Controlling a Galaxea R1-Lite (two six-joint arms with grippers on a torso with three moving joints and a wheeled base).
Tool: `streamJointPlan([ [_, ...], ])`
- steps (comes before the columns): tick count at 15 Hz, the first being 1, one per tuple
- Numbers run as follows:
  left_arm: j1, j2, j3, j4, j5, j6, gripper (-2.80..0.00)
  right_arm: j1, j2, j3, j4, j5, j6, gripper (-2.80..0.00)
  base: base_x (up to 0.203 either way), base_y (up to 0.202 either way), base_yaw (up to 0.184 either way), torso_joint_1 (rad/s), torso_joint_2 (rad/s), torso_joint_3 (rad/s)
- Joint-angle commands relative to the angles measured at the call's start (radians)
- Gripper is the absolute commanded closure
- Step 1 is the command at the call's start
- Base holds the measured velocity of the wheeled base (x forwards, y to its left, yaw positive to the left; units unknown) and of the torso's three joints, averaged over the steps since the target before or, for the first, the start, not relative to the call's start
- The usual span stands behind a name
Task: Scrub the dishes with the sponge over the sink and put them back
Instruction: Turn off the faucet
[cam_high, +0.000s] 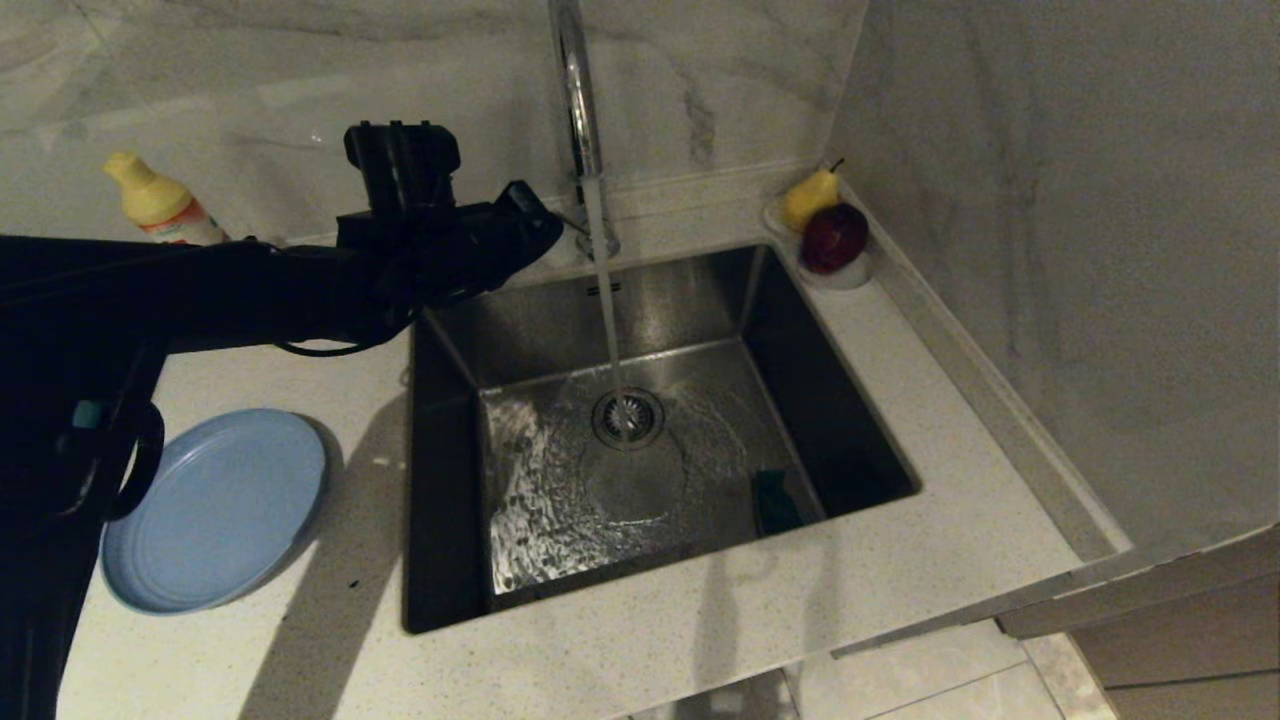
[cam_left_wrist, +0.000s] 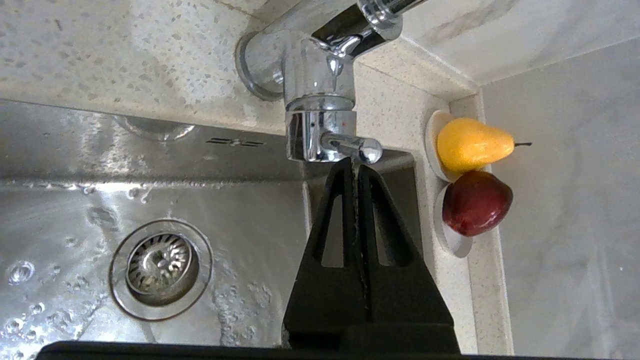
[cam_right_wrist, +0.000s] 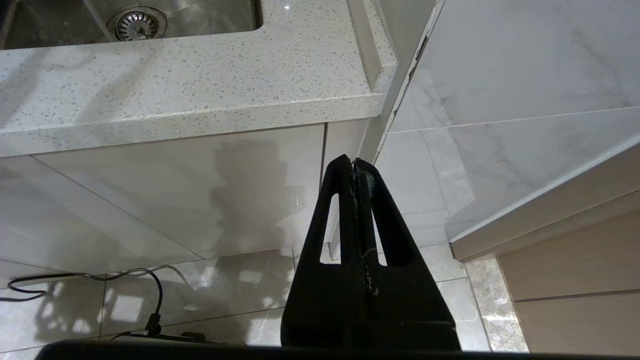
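A pale blue-grey plate (cam_high: 215, 510) lies on the counter left of the sink (cam_high: 620, 330). The sponge (cam_high: 775, 500) lies dark green side up on the sink floor near the right wall. Water runs from the chrome tap (cam_high: 575, 90) onto the drain (cam_high: 628, 417). My left gripper (cam_high: 545, 225) is shut and holds nothing. It reaches over the sink's back left corner, and in the left wrist view its tips (cam_left_wrist: 354, 162) sit right at the tap's small lever (cam_left_wrist: 357, 146). My right gripper (cam_right_wrist: 355, 162) is shut and empty, parked above counter height, out beyond the counter's front edge.
A yellow-capped soap bottle (cam_high: 160, 205) stands at the back left by the wall. A yellow pear (cam_high: 808, 195) and a dark red apple (cam_high: 835, 237) rest on a small dish in the back right corner. A marble wall closes in the right side.
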Motion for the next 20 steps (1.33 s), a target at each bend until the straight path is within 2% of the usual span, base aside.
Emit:
streamJointPlan([
  [1,0.0,0.029,-0.027,-0.002,0.001,-0.008,0.0,0.0,-0.002,0.0,0.0,0.0,0.0,0.0,0.0,0.0,0.0,0.0,0.0,0.0],
  [5,-0.003,0.051,-0.035,-0.02,0.0,-0.013,0.0,0.0,-0.002,0.0,0.0,0.0,0.0,0.0,0.0,0.0,0.0,0.0,0.0,0.0],
  [10,-0.005,0.081,-0.036,-0.096,0.003,-0.01,0.0,0.0,-0.002,0.0,0.0,0.0,0.0,0.0,0.0,0.0,0.0,0.0,0.0,0.0],
  [14,-0.005,0.101,-0.035,-0.163,0.017,-0.007,0.0,0.0,-0.002,0.0,0.0,0.0,0.0,0.0,0.0,0.0,0.0,0.0,0.0,0.0],
  [20,0.0,0.101,-0.036,-0.2,0.043,0.002,0.0,0.0,-0.002,0.0,0.0,0.0,0.0,0.0,0.0,0.0,0.0,0.0,0.0,0.0],
])
